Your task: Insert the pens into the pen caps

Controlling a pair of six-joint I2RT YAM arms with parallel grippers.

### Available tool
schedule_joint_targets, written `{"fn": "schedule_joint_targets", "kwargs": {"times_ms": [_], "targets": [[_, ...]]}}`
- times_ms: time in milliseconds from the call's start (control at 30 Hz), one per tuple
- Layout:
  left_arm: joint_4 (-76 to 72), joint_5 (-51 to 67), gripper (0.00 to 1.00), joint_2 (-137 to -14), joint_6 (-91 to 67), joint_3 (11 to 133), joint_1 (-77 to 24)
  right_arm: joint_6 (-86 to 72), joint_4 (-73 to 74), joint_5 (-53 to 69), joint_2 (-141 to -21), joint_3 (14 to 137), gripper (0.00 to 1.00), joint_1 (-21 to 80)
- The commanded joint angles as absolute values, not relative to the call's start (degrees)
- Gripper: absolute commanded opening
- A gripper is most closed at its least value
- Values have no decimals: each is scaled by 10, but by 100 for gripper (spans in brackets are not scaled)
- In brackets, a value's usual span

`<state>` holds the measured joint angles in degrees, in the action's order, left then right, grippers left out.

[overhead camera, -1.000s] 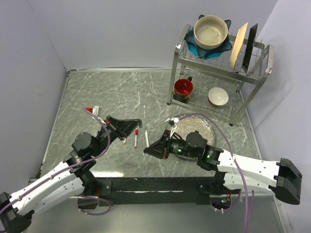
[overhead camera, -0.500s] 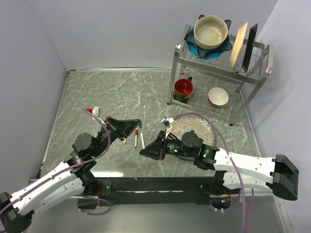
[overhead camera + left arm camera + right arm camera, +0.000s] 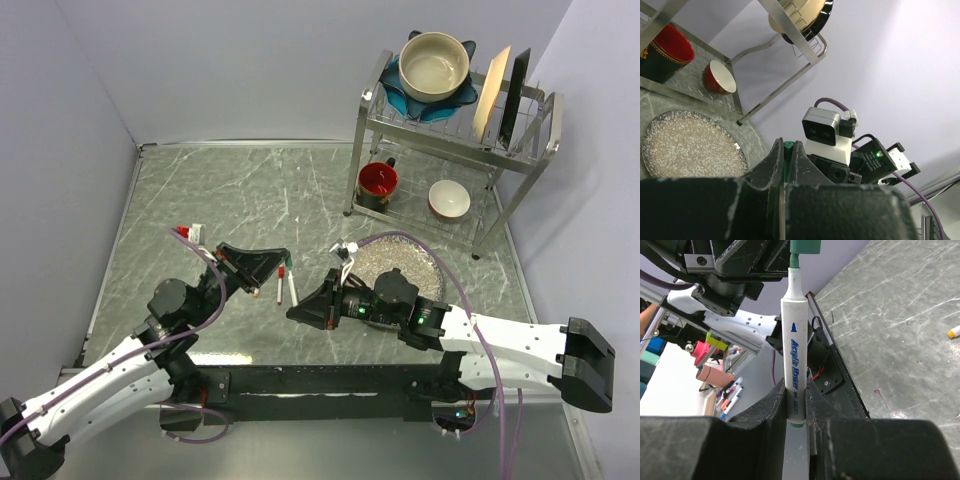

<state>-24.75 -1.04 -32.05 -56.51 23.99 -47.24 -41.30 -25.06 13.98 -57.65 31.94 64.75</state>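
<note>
Green pen at the mouth of its cap, not pushed home.

From above, toward the near edge of the worktop, the left gripper pinches the green cap and the right gripper clamps a pen aimed at it. A red pen lies just beside. The left wrist view shows the cap nipped between the jaws. The right wrist view shows only the tip entering; I'd judge the green pen is still left to do, with a yellow piece lying apart.

White arms; purple cables; black left pincer, right pincer.
</note>
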Motion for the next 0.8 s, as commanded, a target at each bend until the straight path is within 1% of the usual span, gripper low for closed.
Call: {"fn": "schedule_joint_targets", "kwargs": {"times_ms": [0,267,500,533,633,667,767], "targets": [[-301,23,1,-310,-568,226,-475,-410,-284,127,-575,354,0,652],[-366,61,1,-287,-579,178,-475,-417,-301,114,-563,358,0,651],[-419,91,1,-285,-598,152,-475,-420,-365,134,-553,348,0,651],[-422,95,2,-287,-599,152,-475,-418,-368,141,-552,348,0,650],[-412,100,17,-283,-594,161,-475,-401,-370,175,-547,345,0,651],[-407,98,27,-275,-592,163,-475,-398,-370,182,-544,344,0,651],[-378,89,44,-258,-579,176,-475,-393,-371,205,-533,333,0,652]]}}
